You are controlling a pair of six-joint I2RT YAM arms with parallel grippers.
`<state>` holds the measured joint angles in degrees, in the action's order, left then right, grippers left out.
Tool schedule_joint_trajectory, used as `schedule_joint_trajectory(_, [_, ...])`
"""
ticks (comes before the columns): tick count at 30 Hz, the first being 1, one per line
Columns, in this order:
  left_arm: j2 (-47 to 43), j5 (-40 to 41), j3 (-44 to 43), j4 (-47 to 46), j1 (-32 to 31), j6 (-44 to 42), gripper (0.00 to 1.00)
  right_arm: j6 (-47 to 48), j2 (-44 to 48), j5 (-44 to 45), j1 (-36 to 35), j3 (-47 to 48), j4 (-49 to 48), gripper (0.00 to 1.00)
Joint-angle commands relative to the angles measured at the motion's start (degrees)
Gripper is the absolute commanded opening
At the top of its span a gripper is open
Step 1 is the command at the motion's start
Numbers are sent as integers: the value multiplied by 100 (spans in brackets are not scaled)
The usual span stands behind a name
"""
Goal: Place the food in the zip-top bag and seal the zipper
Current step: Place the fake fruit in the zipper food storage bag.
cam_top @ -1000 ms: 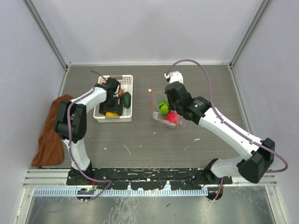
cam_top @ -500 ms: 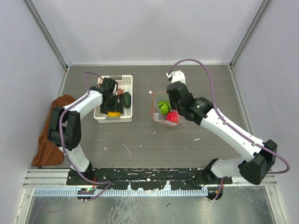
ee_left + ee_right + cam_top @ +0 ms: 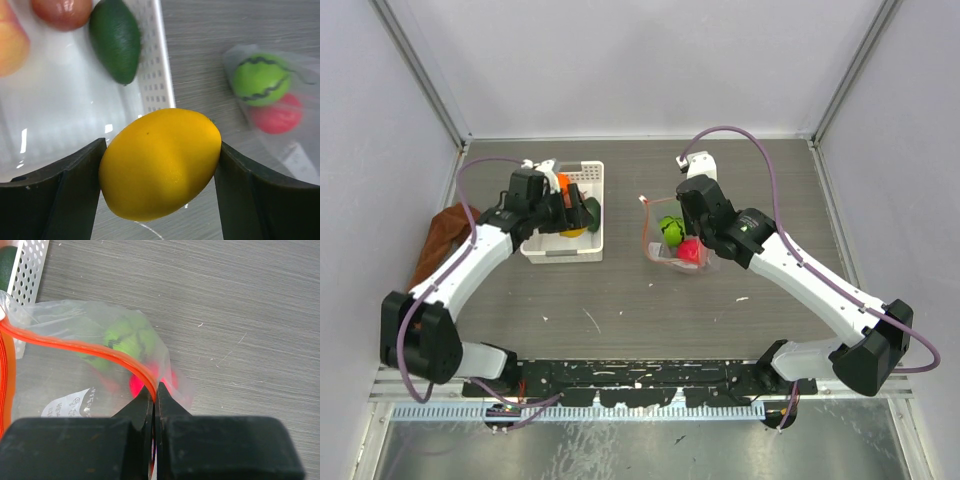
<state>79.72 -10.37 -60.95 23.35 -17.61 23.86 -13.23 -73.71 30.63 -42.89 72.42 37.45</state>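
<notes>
My left gripper (image 3: 160,200) is shut on a yellow toy fruit (image 3: 160,162) and holds it above the right rim of the white basket (image 3: 150,55); it also shows in the top view (image 3: 572,215). My right gripper (image 3: 156,395) is shut on the red-orange zipper strip (image 3: 75,350) of the clear zip-top bag (image 3: 60,385), holding its mouth up. Inside the bag lie a bright green fruit (image 3: 669,228) and a magenta-red one (image 3: 691,250). In the basket lie a dark green fruit (image 3: 116,40), a brownish-maroon one (image 3: 62,11) and a peach-pink one (image 3: 10,42).
The white slotted basket (image 3: 565,252) stands at the left middle of the table. A brown cloth (image 3: 432,250) lies at the table's left edge. Grey walls close in the left, right and far sides.
My left gripper has lifted the yellow fruit out of the basket and turned toward the right, over the basket's right rim. The right gripper and the bag have hardly moved.
</notes>
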Motion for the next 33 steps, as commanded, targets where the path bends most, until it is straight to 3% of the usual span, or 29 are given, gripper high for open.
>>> schedule_joint_trajectory(1, [-734, -529, 351, -1202, -137, 389, 34, -96, 204, -37, 28, 56, -256, 5])
schedule_joint_trajectory(14, [-1891, -751, 1060, -3262, -1059, 1001, 32, -157, 208, -328, 32, 69, -351, 4])
schedule_joint_trajectory(28, [-1453, 205, 1167, -5041, -2638, 1226, 29, -292, 284, -648, 30, 8, -471, 4])
schedule_joint_trajectory(33, [-1198, 676, 1365, -5457, -2920, 1215, 29, -328, 339, -711, 32, -44, -538, 4])
